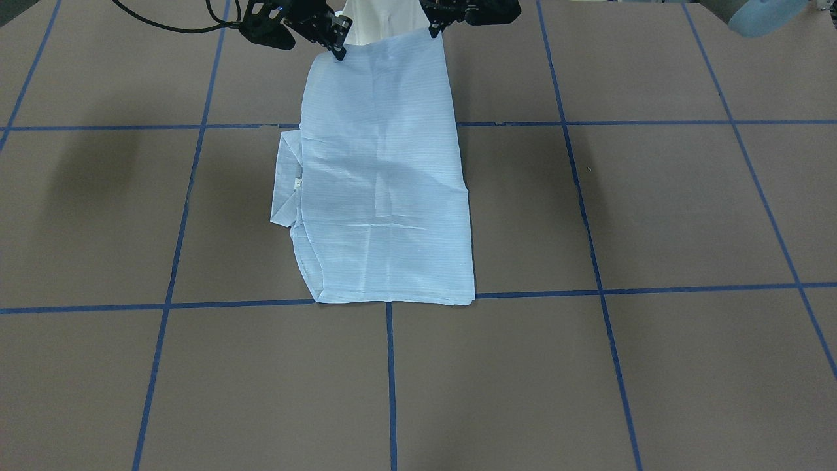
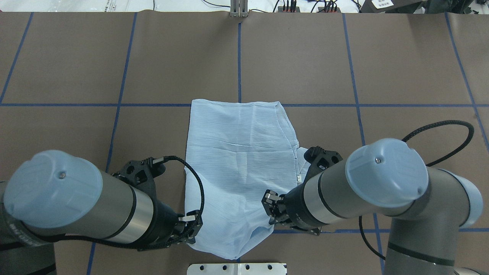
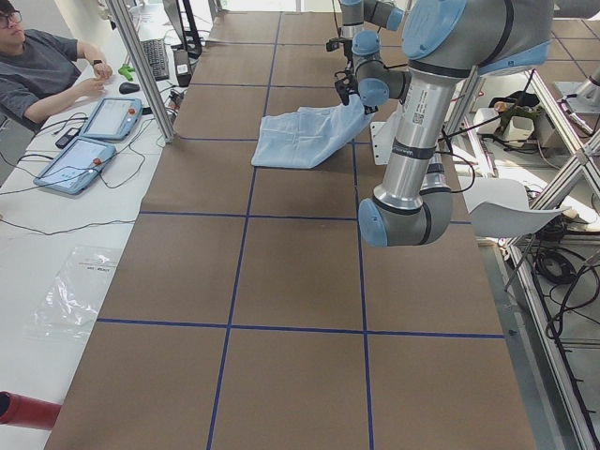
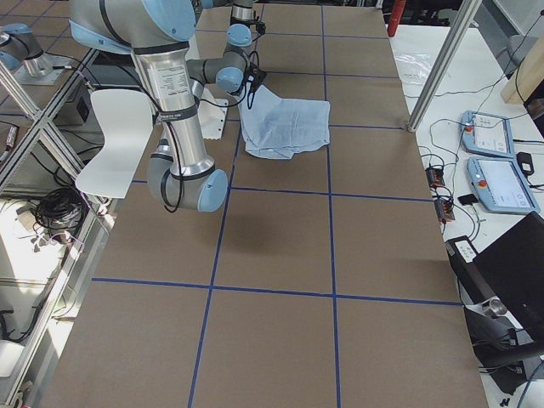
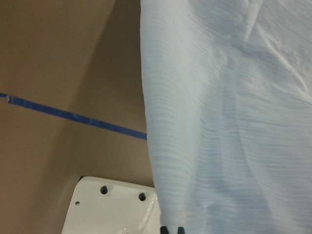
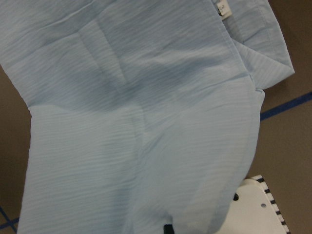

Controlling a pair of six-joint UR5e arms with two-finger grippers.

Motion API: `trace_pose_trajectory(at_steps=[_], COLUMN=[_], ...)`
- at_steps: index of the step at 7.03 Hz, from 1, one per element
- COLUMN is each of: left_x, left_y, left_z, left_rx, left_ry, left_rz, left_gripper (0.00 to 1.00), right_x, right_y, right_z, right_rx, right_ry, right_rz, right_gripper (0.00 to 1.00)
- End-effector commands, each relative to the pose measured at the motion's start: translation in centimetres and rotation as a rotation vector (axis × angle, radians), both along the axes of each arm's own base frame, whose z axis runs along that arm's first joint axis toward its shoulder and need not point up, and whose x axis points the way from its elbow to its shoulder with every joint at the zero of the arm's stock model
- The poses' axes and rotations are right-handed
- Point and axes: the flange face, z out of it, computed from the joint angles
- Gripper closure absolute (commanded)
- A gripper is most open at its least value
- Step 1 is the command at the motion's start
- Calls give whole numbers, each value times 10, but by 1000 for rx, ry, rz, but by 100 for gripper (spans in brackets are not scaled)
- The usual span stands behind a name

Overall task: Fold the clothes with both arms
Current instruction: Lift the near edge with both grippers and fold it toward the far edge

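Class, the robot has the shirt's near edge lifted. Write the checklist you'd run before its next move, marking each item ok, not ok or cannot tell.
1. Left gripper pinching shirt: ok, cloth rises to its tips.
2. Right gripper pinching shirt: ok.
3. Far hem flat on table: ok.
4. Sides tucked in: not ok, a flap sticks out on the robot's right.
5. Held edge taut between grippers: cannot tell.

Left end effector [image 2: 192,226], right end effector [image 2: 269,208], both clamped
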Motion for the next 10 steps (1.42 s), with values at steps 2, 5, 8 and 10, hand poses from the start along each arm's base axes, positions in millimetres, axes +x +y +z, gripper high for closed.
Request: trace_pose_trajectory(at_steps=[2, 5, 8, 10], left_x=[-1, 35, 45, 49], left_y=[-129, -262, -302, -305], left_z=[26, 54, 93, 94], left_rx=[107, 164, 197, 198], left_ry=[-36, -41, -42, -39], left_rz=[-156, -268, -288, -288], left_gripper=[100, 100, 100, 100], right_x=[-7, -36, -87, -93], right_y=[-104, -210, -270, -297], right_z=[-3, 20, 24, 39], right_rx=[161, 302, 319, 316], right_ry=[55, 197, 201, 223], right_rz=[82, 68, 78, 84], right_gripper=[100, 100, 100, 100])
